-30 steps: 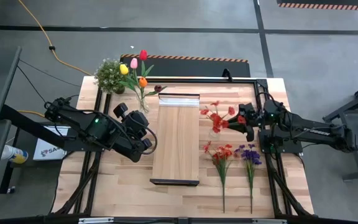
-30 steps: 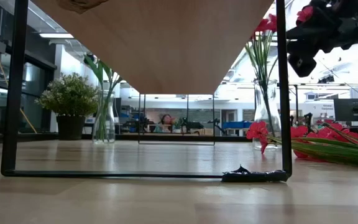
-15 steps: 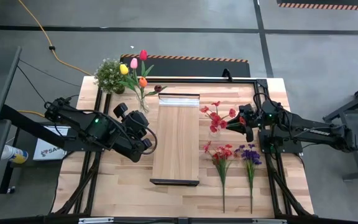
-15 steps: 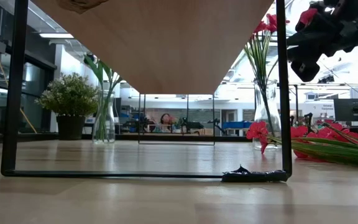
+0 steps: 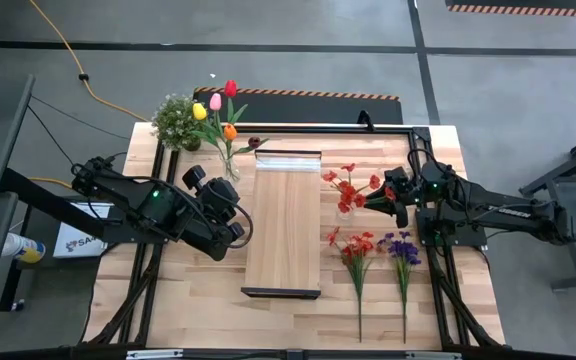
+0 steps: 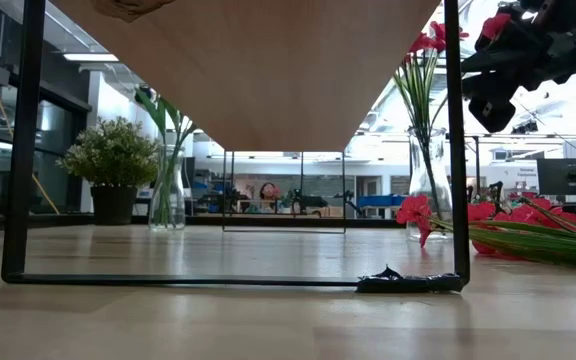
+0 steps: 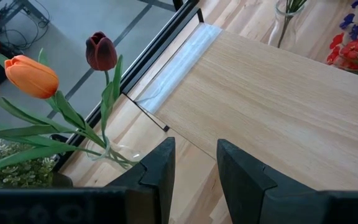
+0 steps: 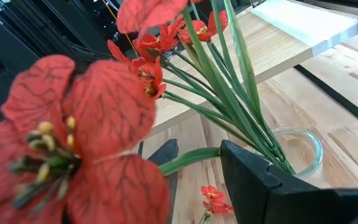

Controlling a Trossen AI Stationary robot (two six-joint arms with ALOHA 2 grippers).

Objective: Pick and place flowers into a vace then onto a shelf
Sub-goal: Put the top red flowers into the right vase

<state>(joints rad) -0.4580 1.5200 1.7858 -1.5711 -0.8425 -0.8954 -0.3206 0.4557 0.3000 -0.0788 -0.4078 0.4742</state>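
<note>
— From above, what are you doing?
— I'm pausing beside a red spray in the glass vase beside the shelf.
— And your wrist view?
— My right tool is part open, with a stem crossing the gap. My left tool, fingers apart, is waiting.

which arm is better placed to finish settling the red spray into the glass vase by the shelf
Right. The right gripper is beside the clear glass vase, fingers parted beside the red-petalled spray's green stems. The left gripper waits open across the long light-wood shelf.
</note>
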